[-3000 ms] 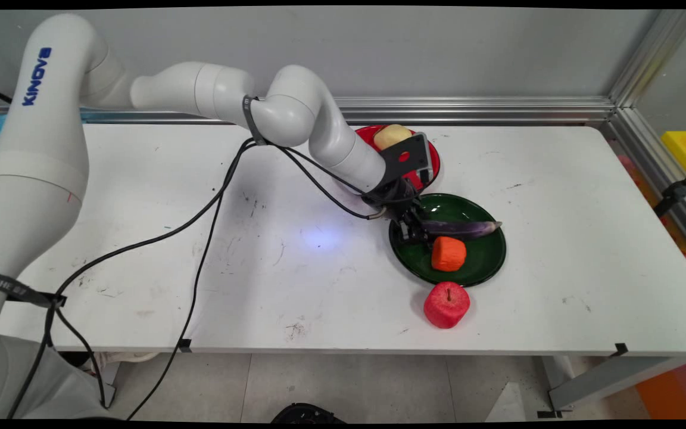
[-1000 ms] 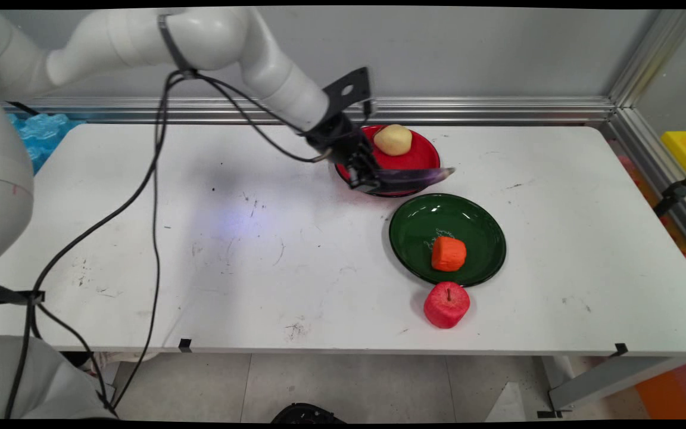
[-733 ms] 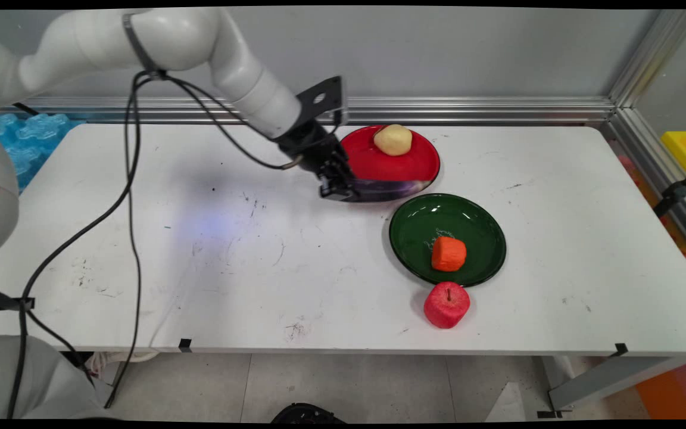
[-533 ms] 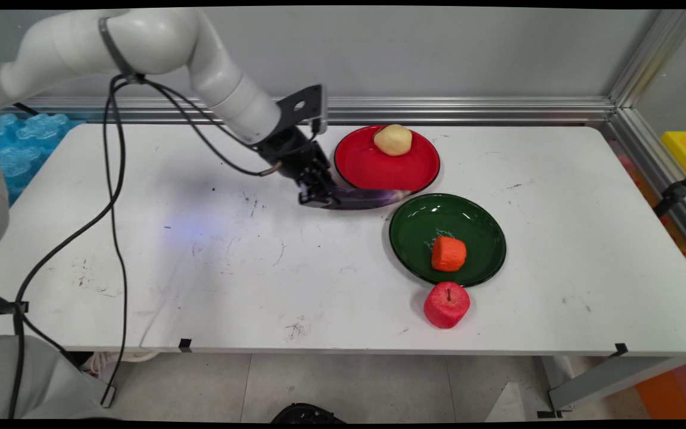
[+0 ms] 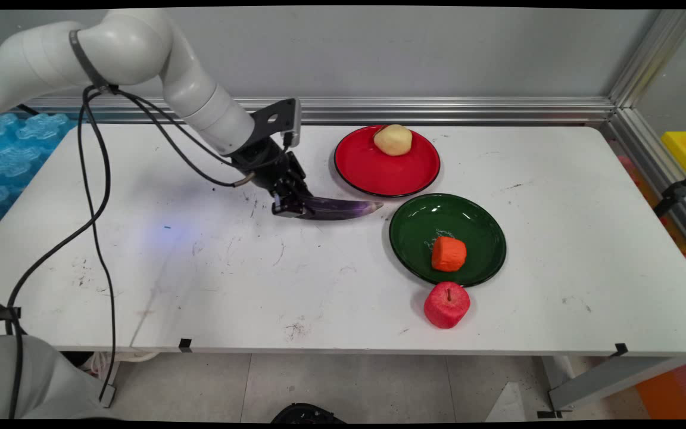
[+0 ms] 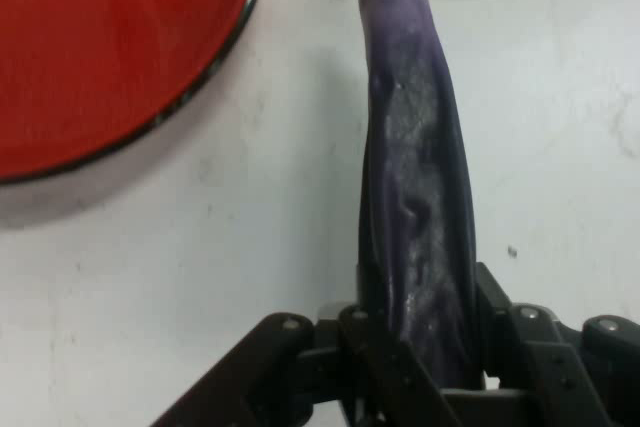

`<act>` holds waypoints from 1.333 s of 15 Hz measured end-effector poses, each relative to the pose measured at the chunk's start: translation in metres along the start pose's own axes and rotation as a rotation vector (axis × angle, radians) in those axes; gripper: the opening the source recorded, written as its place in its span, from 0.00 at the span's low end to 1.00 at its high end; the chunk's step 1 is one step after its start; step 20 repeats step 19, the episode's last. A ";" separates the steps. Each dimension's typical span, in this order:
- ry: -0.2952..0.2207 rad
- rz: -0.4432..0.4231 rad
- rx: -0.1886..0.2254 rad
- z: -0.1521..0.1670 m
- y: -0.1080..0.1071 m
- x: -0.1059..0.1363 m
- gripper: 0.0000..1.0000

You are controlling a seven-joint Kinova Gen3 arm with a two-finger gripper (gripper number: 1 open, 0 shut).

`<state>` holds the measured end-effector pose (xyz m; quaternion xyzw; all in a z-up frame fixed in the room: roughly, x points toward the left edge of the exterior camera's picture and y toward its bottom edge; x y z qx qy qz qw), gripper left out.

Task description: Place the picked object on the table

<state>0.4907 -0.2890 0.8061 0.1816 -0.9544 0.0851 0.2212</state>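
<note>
Main view shows the gripper (image 5: pixel 289 205) clamped on one end of the purple eggplant (image 5: pixel 337 208), low over the white surface (image 5: pixel 200 268), at 9 o'clock from the red plate (image 5: pixel 379 176); held so far off-centre, the eggplant may sag or pivot loose

You'll find a long purple eggplant (image 5: pixel 337 208) clamped in the pincer (image 5: pixel 288 205), low over the white table (image 5: pixel 319 286). Off the pincer's far side lies a round red plate (image 5: pixel 384 173) bearing a pale yellow potato (image 5: pixel 393 140). Past the eggplant's tip lies a round dark green plate (image 5: pixel 474 226) with an orange carrot chunk (image 5: pixel 448 254). A red apple (image 5: pixel 446 305) sits just beside its near rim.
</note>
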 end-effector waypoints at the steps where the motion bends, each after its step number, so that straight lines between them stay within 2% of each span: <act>1: -0.005 -0.005 0.001 0.001 0.000 -0.005 0.00; 7: -0.018 -0.029 0.003 0.010 -0.001 -0.022 0.00; 13: -0.012 -0.047 0.004 0.020 -0.002 -0.028 0.00; 14: -0.009 -0.050 0.004 0.022 -0.002 -0.028 1.00; 20: 0.004 -0.060 0.008 0.031 -0.005 -0.027 1.00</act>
